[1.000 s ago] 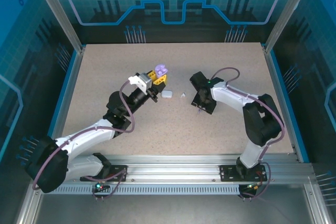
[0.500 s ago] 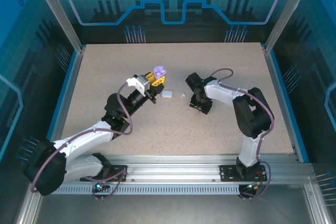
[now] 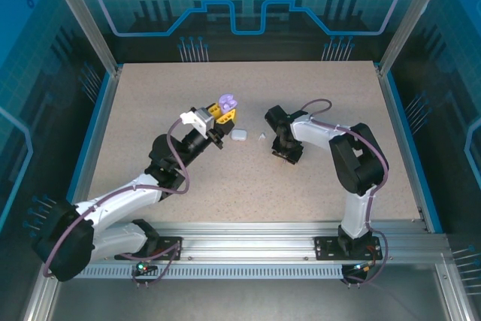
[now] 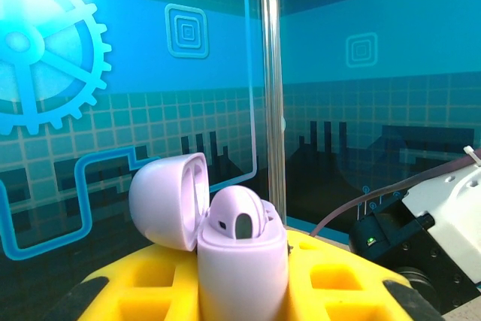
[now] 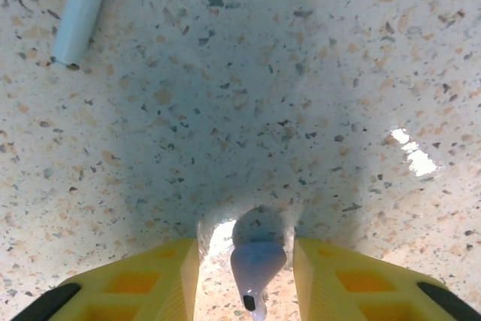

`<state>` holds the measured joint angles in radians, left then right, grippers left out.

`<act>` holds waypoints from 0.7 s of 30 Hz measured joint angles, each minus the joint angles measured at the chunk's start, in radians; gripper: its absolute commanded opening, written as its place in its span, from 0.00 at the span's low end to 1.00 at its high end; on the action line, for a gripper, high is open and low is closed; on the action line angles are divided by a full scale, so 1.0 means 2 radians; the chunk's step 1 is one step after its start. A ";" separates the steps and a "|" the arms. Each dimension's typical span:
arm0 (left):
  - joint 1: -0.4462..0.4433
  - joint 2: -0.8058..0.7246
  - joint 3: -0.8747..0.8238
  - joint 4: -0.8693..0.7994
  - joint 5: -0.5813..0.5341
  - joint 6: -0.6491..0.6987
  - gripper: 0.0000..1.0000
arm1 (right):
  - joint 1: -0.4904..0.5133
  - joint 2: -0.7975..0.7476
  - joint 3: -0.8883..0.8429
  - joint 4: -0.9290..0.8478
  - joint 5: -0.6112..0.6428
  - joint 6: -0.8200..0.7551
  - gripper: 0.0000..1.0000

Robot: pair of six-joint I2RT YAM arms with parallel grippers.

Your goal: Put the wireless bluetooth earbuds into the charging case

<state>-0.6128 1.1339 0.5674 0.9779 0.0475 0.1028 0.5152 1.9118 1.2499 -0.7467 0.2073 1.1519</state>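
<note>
The left gripper (image 3: 225, 113) clenches the open purple case (image 4: 242, 261); right of the case, the right gripper (image 5: 246, 252) stands unclosed around a purple earbud (image 5: 256, 259) on the table (image 5: 225, 110); insertion seems not yet done.

I see the purple charging case (image 4: 242, 261) standing upright, its lid (image 4: 169, 199) hinged open to the left. One purple earbud (image 4: 239, 219) is seated in it. A pale purple earbud (image 5: 255, 257) lies on the table (image 5: 301, 73), stem toward the wrist camera. A white earbud (image 5: 75, 13) lies apart from it.
</note>
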 measured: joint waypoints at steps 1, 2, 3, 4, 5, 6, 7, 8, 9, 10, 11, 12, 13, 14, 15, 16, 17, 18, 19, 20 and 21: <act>0.000 -0.001 0.000 0.000 0.000 0.000 0.00 | 0.000 0.000 0.000 0.000 0.000 -0.001 0.33; 0.000 -0.001 0.000 0.000 0.000 0.000 0.00 | -0.001 0.000 0.000 0.002 0.000 -0.003 0.33; 0.000 -0.001 0.000 0.000 0.000 0.000 0.00 | -0.002 0.000 0.000 0.003 0.000 -0.005 0.32; 0.000 -0.002 0.000 0.000 0.000 0.000 0.00 | -0.002 0.000 -0.001 0.003 0.000 -0.007 0.32; 0.000 -0.002 0.000 0.000 0.000 0.000 0.00 | -0.003 0.000 -0.001 0.004 -0.001 -0.010 0.30; 0.000 -0.002 0.000 0.000 0.000 0.000 0.00 | -0.003 0.000 -0.002 0.004 -0.001 -0.014 0.28; 0.000 -0.002 0.000 0.000 0.000 0.000 0.00 | -0.003 0.000 -0.002 0.006 -0.001 -0.017 0.28; 0.000 -0.002 0.000 0.000 0.000 0.000 0.00 | -0.003 0.000 -0.002 0.007 -0.002 -0.021 0.27; 0.000 -0.002 0.000 0.000 0.000 0.000 0.00 | -0.003 0.000 -0.002 0.008 -0.002 -0.027 0.27; 0.000 -0.002 0.000 0.000 0.000 0.000 0.00 | -0.003 0.000 -0.002 0.009 -0.002 -0.034 0.26; 0.000 -0.002 0.000 -0.001 0.000 0.000 0.00 | -0.003 0.000 -0.003 0.011 -0.003 -0.042 0.25; 0.000 -0.002 0.000 -0.001 0.000 0.000 0.00 | -0.003 0.000 -0.003 0.012 -0.003 -0.050 0.23; 0.000 -0.003 0.000 -0.002 0.000 0.000 0.00 | -0.003 0.000 -0.003 0.013 -0.004 -0.060 0.22; 0.000 -0.004 0.000 -0.002 0.000 0.000 0.00 | -0.003 0.000 -0.003 0.015 -0.004 -0.065 0.22; 0.000 -0.005 0.000 -0.003 0.000 0.000 0.00 | -0.003 0.000 -0.004 0.016 -0.005 -0.076 0.22; 0.000 -0.007 0.000 -0.003 0.000 0.000 0.00 | -0.003 -0.001 -0.005 0.017 -0.005 -0.084 0.22; 0.000 -0.008 0.000 -0.003 0.000 0.000 0.00 | -0.003 -0.002 -0.006 0.019 -0.005 -0.093 0.22; 0.000 -0.009 0.000 -0.003 0.000 0.000 0.00 | -0.003 -0.003 -0.007 0.020 -0.005 -0.101 0.21; 0.000 -0.009 0.000 -0.004 0.000 0.000 0.00 | -0.003 -0.003 -0.008 0.021 -0.005 -0.109 0.21; 0.000 -0.009 0.000 -0.004 0.000 0.000 0.00 | -0.003 -0.004 -0.009 0.022 -0.005 -0.115 0.22; 0.000 -0.009 0.000 -0.004 0.000 0.000 0.00 | -0.003 -0.005 -0.010 0.023 -0.005 -0.121 0.24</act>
<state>-0.6128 1.1164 0.5674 0.9691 0.0479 0.1032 0.5095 1.9026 1.2301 -0.6998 0.1978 0.9104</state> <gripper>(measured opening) 0.229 0.213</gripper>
